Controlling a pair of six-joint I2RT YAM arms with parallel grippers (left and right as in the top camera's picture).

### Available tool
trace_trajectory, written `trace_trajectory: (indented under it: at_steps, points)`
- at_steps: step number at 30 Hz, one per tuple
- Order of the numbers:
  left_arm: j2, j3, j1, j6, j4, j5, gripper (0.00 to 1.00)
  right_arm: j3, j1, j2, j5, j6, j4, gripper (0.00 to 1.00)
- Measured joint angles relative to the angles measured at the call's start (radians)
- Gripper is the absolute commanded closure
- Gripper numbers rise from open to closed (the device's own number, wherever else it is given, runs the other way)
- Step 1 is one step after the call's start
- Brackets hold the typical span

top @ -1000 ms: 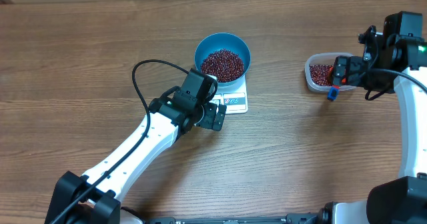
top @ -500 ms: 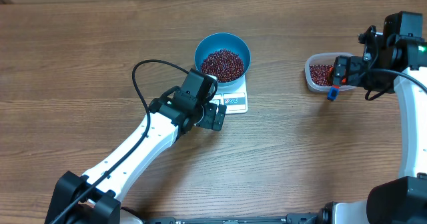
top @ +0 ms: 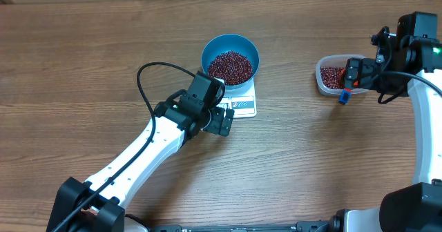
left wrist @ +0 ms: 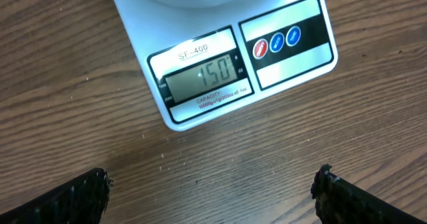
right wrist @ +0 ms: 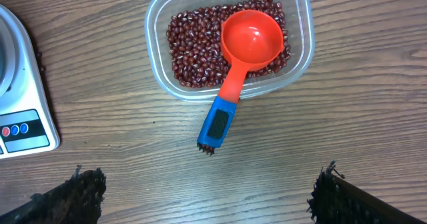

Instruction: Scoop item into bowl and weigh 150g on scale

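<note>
On the worktop (top: 83, 52) stands one white scale (left wrist: 220, 57) carrying one blue bowl (top: 231, 40) with a heap of red-brown beans (top: 231, 66). The scale's display reads 150, beside three round buttons, one red and two blue. Off to the right sits one clear tub (right wrist: 152, 31) with a second lot of beans and one empty red scoop (right wrist: 252, 41), its blue handle sticking out over the rim. Of the two arms, the left jaws are apart before the scale and the right jaws apart by the tub.

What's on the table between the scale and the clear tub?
Only bare table between the scale and the tub, as the overhead view shows.
</note>
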Motion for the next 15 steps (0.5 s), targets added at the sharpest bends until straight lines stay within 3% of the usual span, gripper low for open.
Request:
trace_trajectory:
  at_steps: [9, 15]
  points:
    - [-0.016, 0.0, 0.0, 0.036, -0.013, 0.007, 0.01, 0.0, 0.0, 0.0, 0.0, 0.0, 0.0, 0.0]
    - [-0.136, -0.005, 0.0, 0.093, -0.014, 0.034, 0.01, 0.0, 0.0, 0.0, 0.0, 0.0, 0.0, 0.0]
